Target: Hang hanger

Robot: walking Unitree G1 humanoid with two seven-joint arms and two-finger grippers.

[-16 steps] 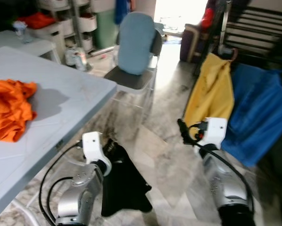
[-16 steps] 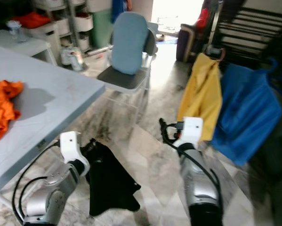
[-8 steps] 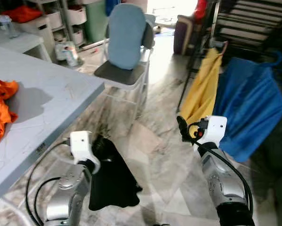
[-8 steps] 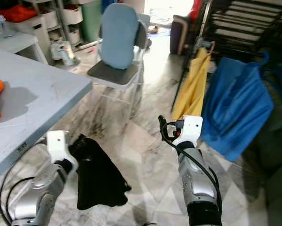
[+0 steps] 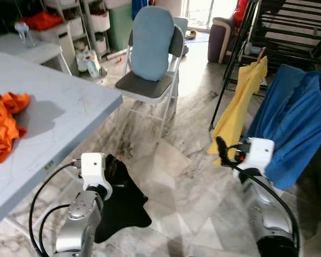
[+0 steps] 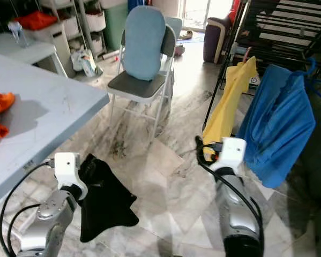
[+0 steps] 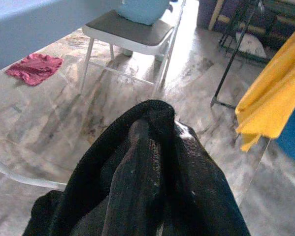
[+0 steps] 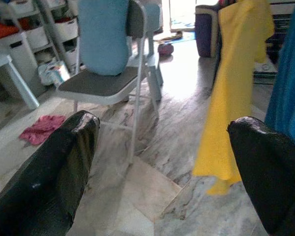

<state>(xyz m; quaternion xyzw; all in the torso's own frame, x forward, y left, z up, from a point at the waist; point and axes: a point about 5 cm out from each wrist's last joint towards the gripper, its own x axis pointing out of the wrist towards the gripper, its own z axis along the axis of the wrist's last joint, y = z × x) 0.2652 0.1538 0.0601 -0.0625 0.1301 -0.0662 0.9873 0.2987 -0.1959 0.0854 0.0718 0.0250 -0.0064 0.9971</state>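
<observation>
Two grippers are up in front of the robot, w/ the folding chair point(image 5: 152, 59) as the landmark straight ahead of them on the marble floor point(image 5: 176, 187). Left gripper point(image 7: 147, 147) sits low, nearer the robot than the chair and toward the table side; its fingers are clenched on a black garment point(image 5: 122, 201), which drapes over them and hangs down toward the floor. No hanger can be made out in that bundle; cloth hides whatever is inside. Right gripper point(image 8: 162, 132) hovers on the other side, nearer the robot than the chair and close to the clothes rack point(image 5: 240, 37); its fingers point(image 8: 53, 167) are spread wide apart, nothing between them, and the wrist view looks past them at the chair and the yellow garment point(image 5: 240, 101). That yellow piece hangs on the rack to the right of the chair, w/ a blue garment point(image 5: 297, 123) just beside it, further from the chair. Chair has a grey seat and a light blue cushion point(image 5: 149, 35) propped upright against its back. Left of the chair stands a grey table point(image 5: 58, 118), its corner near the chair's seat, w/ an orange cloth point(image 5: 5, 123) crumpled on top, well apart from the chair. A pink rag point(image 7: 35, 68) lies on the floor under the table, near the chair's legs. Behind the chair, white storage drawers point(image 5: 96, 21) stand along the wall.
</observation>
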